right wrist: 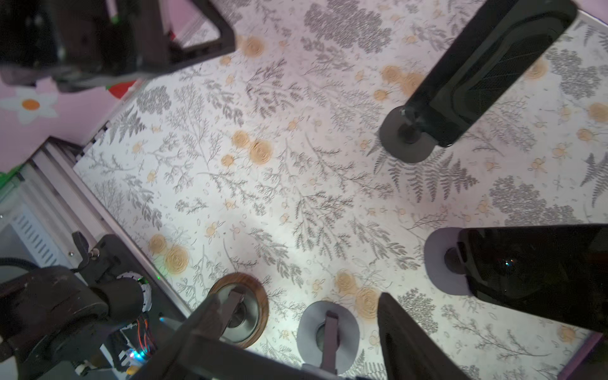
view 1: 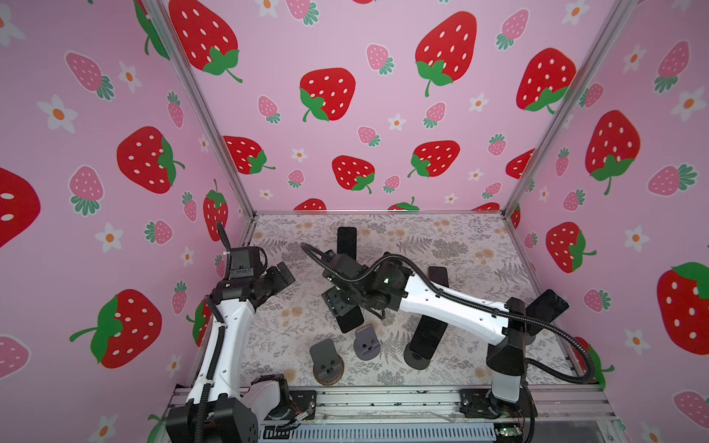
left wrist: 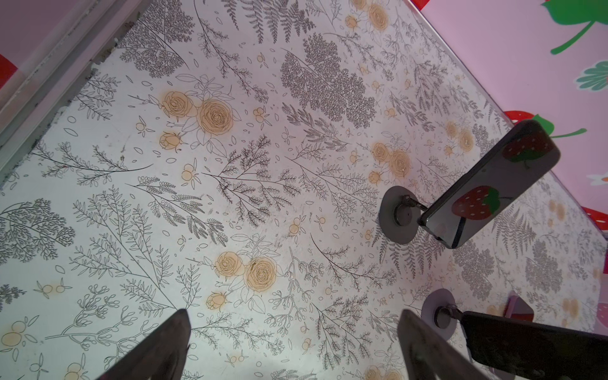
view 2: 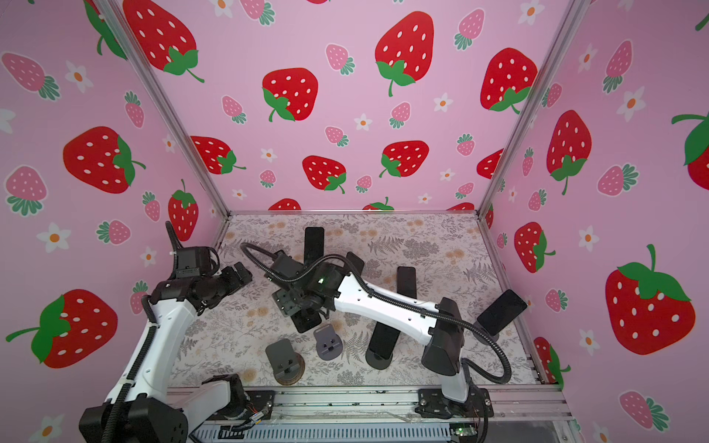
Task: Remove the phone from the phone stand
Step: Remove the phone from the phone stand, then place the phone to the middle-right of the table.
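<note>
Nearest to the robot's base stand two empty holders: a wooden-base stand [view 1: 326, 362] and, just beside it, a grey stand [view 1: 366, 341]. Neither of them carries anything.

A little farther, the right gripper [view 1: 342, 308] reaches down over the middle of the surface [view 1: 276, 330]. Its fingers appear clenched on the sides of the phone [view 1: 350, 321], which hangs tilted below them, near the grey stand but apart from it. I cannot tell if its lower end touches the surface.

To my judgement the lifting step is done and the phone is already off a stand. What is left is to put it down. The next move calls for carrying it over a bare part of the surface, lowering it flat, and only then loosening the fingers. It must stay clear of both empty stands and of the neighbouring phone [view 1: 426, 333], which is leaning on its own stand.

Farther back, the left gripper [left wrist: 293, 325] hovers with fingers spread wide and nothing between them. At the far edge one more phone, the far phone [view 1: 347, 237], is on its stand.
</note>
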`<control>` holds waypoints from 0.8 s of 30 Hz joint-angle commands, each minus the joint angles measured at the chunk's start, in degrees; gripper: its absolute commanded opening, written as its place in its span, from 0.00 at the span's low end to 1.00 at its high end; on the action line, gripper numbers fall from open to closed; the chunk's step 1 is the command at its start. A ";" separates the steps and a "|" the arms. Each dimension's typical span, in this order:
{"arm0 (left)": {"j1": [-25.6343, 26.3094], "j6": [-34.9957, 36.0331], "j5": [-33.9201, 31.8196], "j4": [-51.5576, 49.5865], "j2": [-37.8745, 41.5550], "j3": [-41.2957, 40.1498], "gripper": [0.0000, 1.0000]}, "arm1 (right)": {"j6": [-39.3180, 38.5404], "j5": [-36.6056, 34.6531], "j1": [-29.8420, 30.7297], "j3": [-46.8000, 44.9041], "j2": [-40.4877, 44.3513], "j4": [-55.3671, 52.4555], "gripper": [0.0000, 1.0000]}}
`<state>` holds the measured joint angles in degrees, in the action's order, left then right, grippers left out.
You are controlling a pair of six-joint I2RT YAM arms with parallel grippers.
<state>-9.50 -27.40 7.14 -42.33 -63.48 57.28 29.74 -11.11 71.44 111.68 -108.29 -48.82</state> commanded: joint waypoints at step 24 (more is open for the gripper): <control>0.41 -5.37 9.02 2.46 -3.54 3.63 1.00 | -7.84 7.93 -42.53 -4.40 14.65 2.14 0.62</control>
<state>-9.37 -31.81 15.14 -40.45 -66.81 58.41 23.53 -4.05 31.57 109.89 -96.68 -47.92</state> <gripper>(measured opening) 0.998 0.731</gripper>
